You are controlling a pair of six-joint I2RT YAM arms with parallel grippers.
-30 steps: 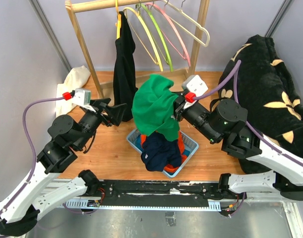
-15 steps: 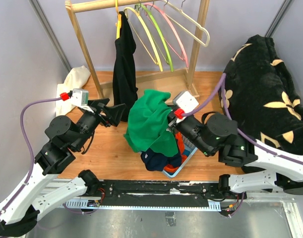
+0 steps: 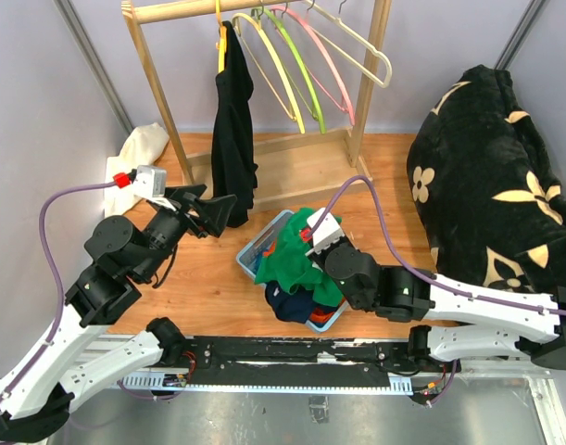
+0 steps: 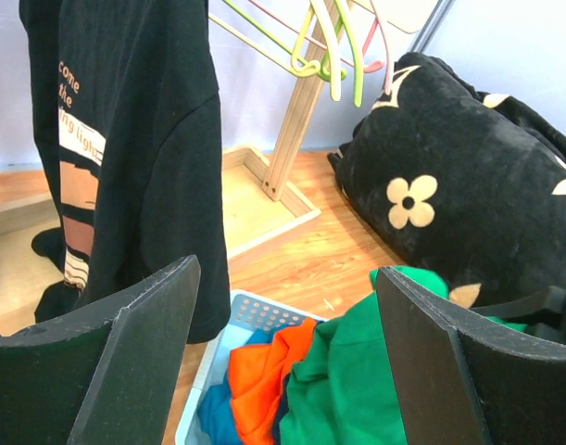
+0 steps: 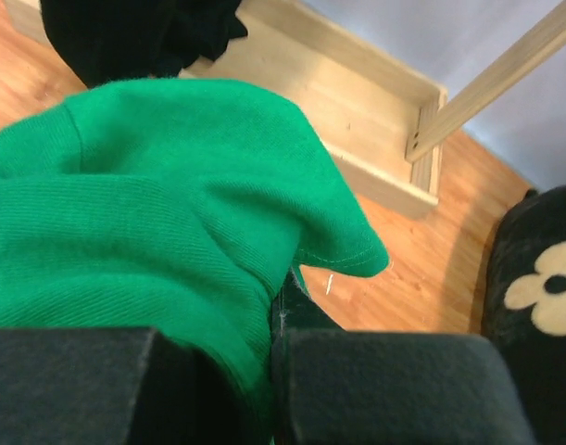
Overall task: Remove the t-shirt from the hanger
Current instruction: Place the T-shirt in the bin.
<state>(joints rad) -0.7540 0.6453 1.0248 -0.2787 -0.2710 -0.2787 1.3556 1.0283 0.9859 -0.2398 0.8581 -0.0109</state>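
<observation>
Right tool (image 5: 269,375) pressed together, pinching a fold of the green t-shirt (image 3: 296,269). Shirt lies bunched on the clothes in the blue basket (image 3: 256,248) on the counter (image 3: 208,278).

Left tool (image 4: 284,273) spread wide, holding nothing, just beside the black t-shirt (image 3: 233,120). That shirt hangs from a yellow hanger (image 3: 220,37) on the wooden rack (image 3: 153,69).

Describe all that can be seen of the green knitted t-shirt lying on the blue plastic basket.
The green knitted t-shirt is off any hanger and lies crumpled in a heap on the light blue plastic basket, over an orange garment and a dark navy garment. Its fabric looks soft and finely ribbed, and a stitched hem shows in the right wrist view. The right gripper is shut on a fold of it. The open left gripper is apart from it.
</observation>
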